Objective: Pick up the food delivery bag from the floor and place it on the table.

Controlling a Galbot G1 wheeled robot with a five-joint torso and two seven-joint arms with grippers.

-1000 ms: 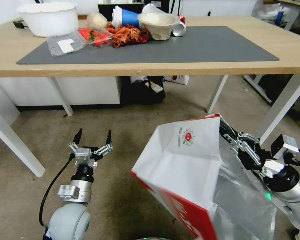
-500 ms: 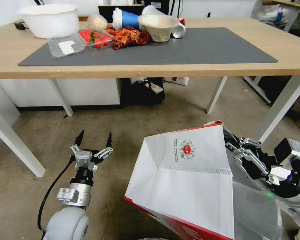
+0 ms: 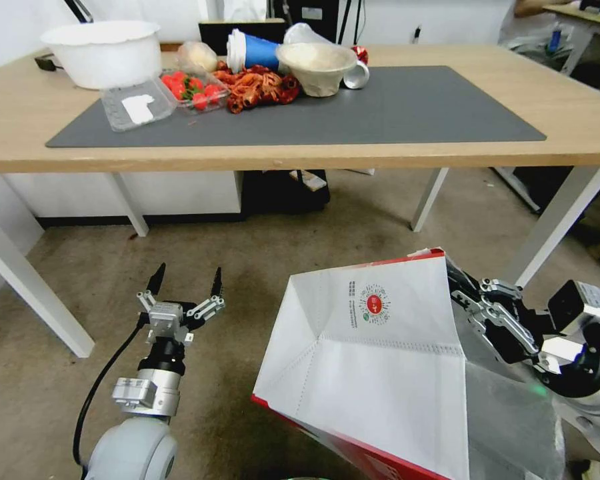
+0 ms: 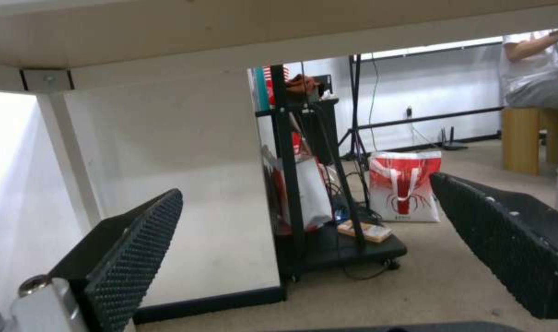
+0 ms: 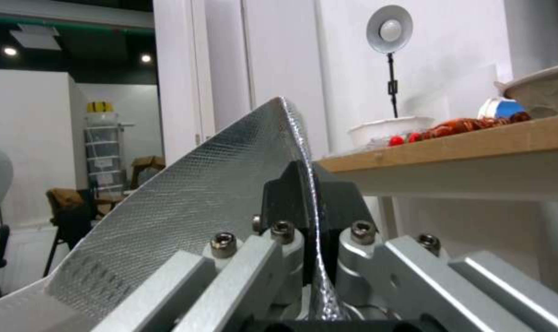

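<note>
The right gripper was clamped on the food delivery bag rim, lifted; the table lay ahead, above; left gripper idle, agape

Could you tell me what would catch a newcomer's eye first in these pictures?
The big white and red food delivery bag, tilted low in front of the table, with the right gripper clamped on its foil-lined wall. Next, the red crayfish heap on the grey mat. The left gripper hangs open above the floor.

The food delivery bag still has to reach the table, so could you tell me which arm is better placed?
Right: its hand is shut on the food delivery bag. The left hand is open, apart.
</note>
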